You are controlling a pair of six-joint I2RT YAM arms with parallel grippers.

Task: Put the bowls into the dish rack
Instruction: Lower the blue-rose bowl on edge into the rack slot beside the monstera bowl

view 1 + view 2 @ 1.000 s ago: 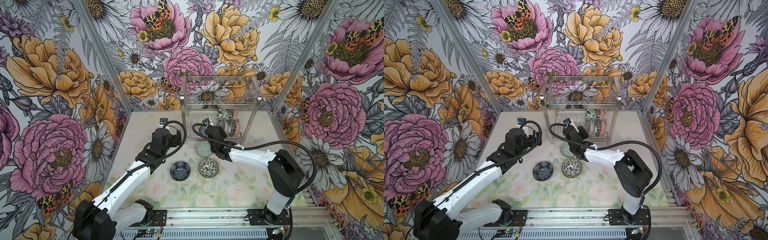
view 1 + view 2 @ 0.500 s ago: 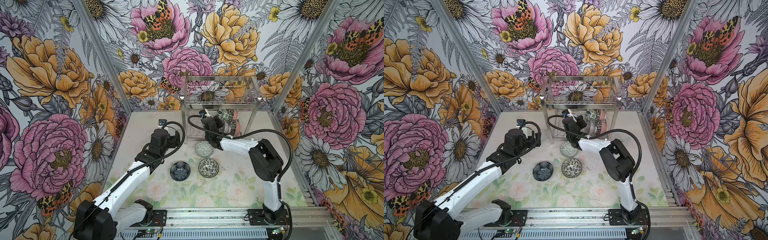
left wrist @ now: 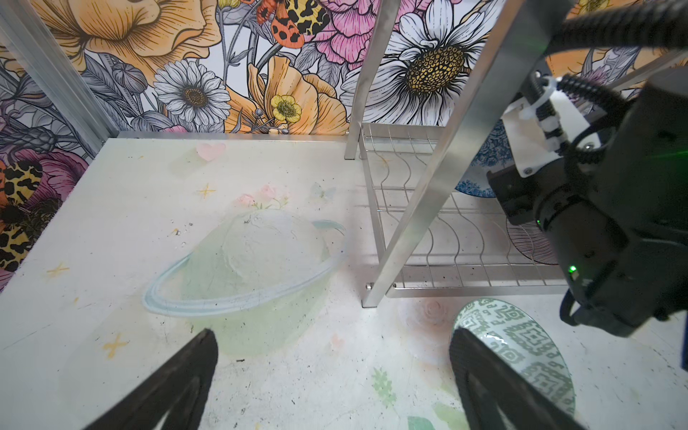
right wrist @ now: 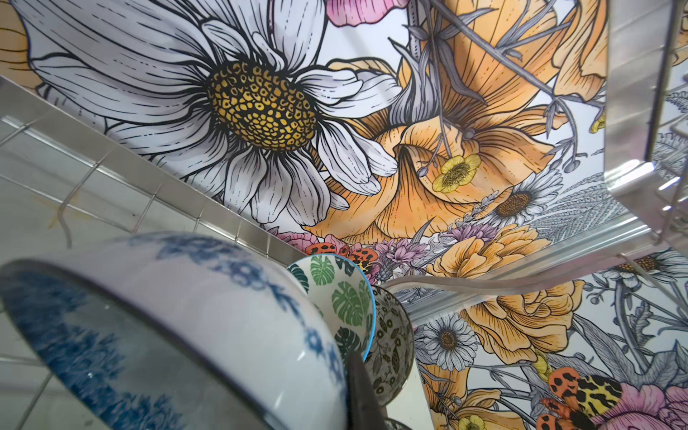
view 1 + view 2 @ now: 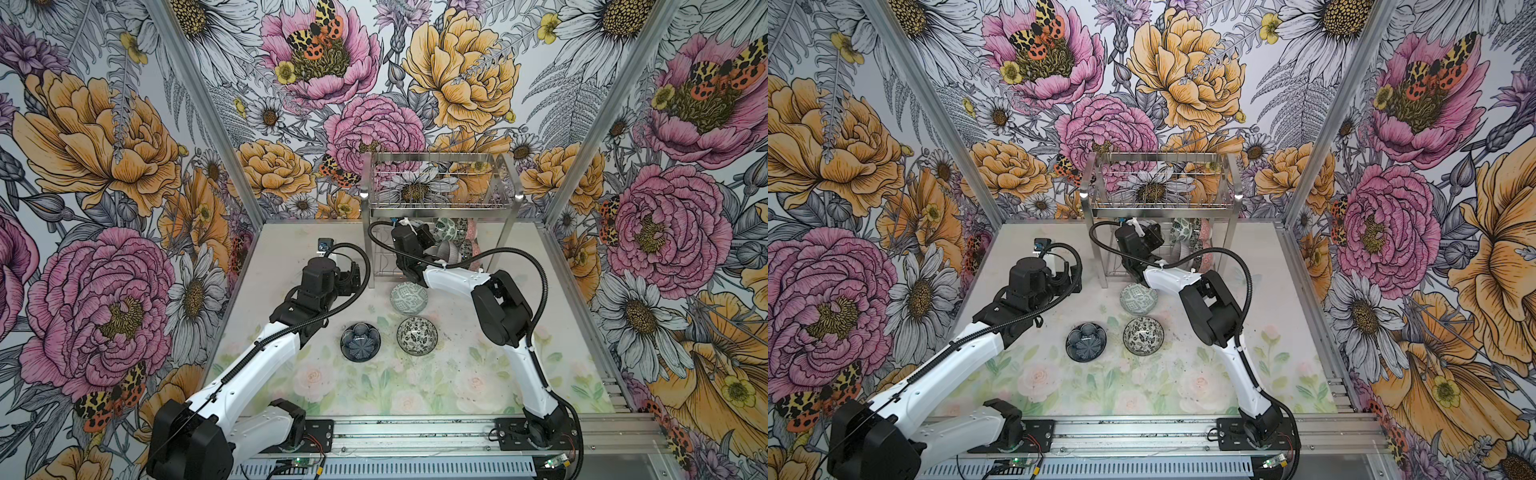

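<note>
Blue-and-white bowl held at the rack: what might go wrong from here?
The right pincer grips the blue-and-white bowl only at its rim, so it might slip. That bowl sits close to the leaf-patterned bowl already in the dish rack; a nudge could knock them together. The green patterned bowl lies on the table near the right arm, so pulling back low might brush it.

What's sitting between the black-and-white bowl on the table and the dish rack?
The grey-green patterned bowl lies between the black-and-white bowl and the dish rack, as both top views show.
</note>
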